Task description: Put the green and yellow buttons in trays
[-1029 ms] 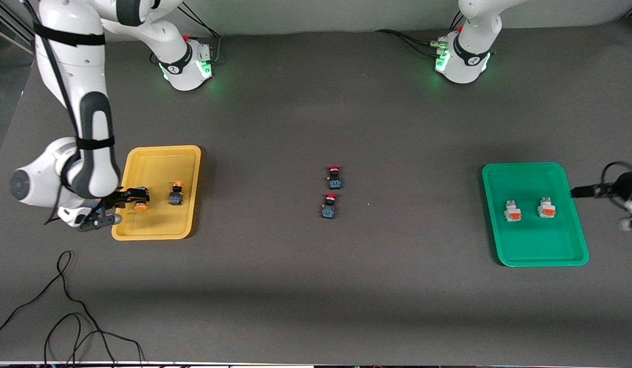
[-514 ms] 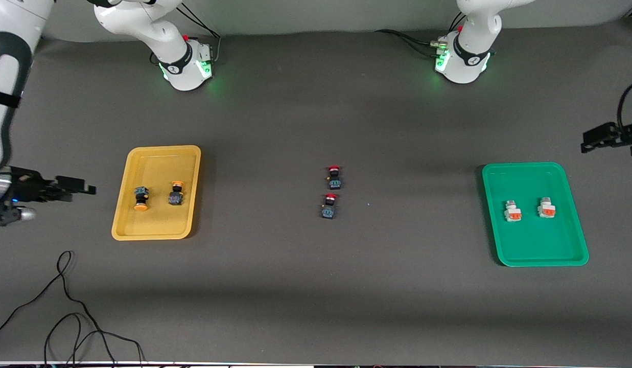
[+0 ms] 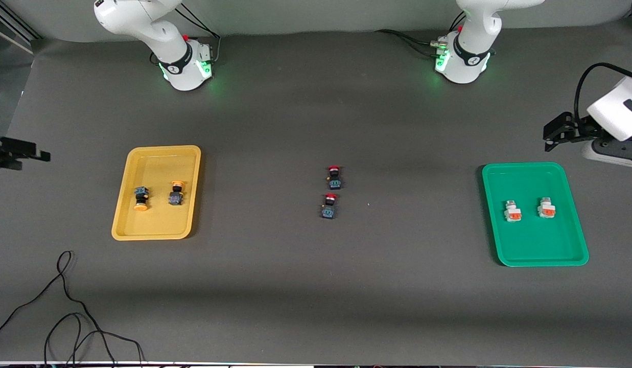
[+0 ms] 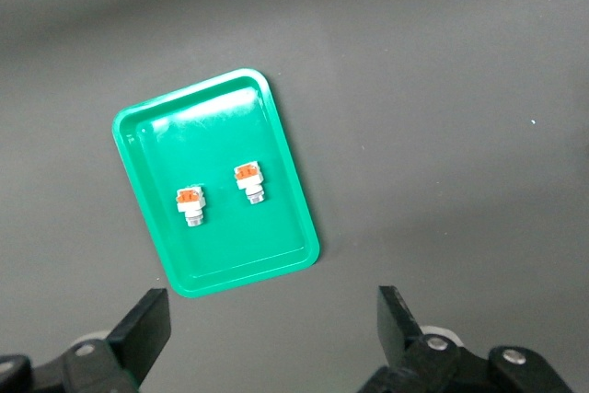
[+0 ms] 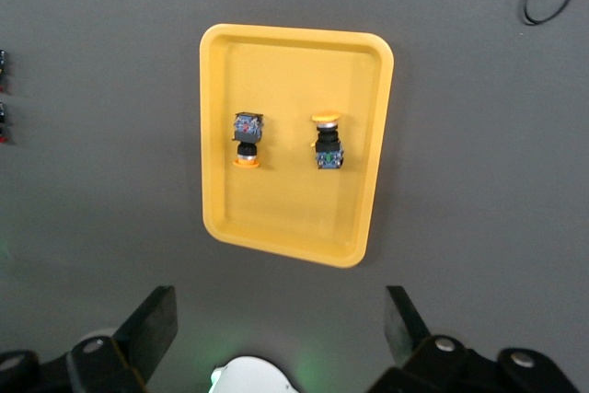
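Note:
Two yellow-capped buttons (image 3: 141, 198) (image 3: 176, 194) lie in the yellow tray (image 3: 162, 163), also in the right wrist view (image 5: 247, 137) (image 5: 327, 143). Two whitish-grey blocks with orange patches (image 3: 512, 211) (image 3: 546, 207) lie in the green tray (image 3: 530, 245), also in the left wrist view (image 4: 190, 204) (image 4: 249, 180). My right gripper (image 3: 37, 153) (image 5: 281, 324) is open and empty, high over the right arm's end of the table. My left gripper (image 3: 551, 135) (image 4: 271, 329) is open and empty, high over the table beside the green tray.
Two red-capped black buttons (image 3: 334, 177) (image 3: 329, 205) sit at the table's middle. A black cable (image 3: 65, 306) lies near the front edge at the right arm's end. The two arm bases (image 3: 185, 64) (image 3: 464, 59) stand along the table's back edge.
My right gripper has left a yellow-capped button in the yellow tray and drawn up and away off the tray. My left gripper has risen from beside the green tray.

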`<state>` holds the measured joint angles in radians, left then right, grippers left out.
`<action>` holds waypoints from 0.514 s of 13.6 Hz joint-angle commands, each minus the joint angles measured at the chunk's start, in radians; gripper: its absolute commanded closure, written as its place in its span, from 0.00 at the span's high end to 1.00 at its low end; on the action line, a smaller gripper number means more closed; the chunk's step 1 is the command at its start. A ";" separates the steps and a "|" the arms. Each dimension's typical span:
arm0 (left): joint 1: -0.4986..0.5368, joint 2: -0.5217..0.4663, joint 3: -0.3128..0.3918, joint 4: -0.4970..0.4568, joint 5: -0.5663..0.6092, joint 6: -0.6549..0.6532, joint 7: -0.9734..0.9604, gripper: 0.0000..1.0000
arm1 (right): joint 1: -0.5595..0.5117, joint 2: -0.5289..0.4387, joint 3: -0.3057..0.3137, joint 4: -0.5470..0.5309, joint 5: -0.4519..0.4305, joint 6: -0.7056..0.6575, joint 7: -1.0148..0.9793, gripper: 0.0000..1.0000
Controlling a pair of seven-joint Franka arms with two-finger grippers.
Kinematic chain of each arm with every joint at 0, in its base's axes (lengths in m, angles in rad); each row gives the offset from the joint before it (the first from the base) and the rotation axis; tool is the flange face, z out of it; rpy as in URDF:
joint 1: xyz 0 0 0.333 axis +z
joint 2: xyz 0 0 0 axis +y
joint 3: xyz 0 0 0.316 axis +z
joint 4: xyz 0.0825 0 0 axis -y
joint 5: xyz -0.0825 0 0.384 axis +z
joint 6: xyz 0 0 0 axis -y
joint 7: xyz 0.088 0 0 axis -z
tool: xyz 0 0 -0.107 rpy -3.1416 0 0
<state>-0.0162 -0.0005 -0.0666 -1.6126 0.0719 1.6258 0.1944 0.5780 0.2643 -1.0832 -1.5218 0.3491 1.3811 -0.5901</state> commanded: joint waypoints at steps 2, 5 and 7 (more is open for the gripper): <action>-0.059 -0.012 0.054 -0.007 0.000 0.011 -0.021 1.00 | 0.118 -0.008 0.002 0.121 -0.079 -0.103 0.215 1.00; -0.053 -0.016 0.077 -0.009 -0.041 0.003 -0.058 1.00 | 0.267 -0.007 0.002 0.144 -0.170 -0.105 0.344 1.00; -0.056 -0.016 0.077 -0.009 -0.052 -0.007 -0.163 1.00 | 0.272 -0.008 0.006 0.147 -0.165 -0.105 0.388 1.00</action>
<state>-0.0503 -0.0006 -0.0047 -1.6128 0.0353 1.6248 0.1154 0.8604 0.2552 -1.0723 -1.3929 0.2025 1.2914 -0.2323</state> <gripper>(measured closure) 0.000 0.000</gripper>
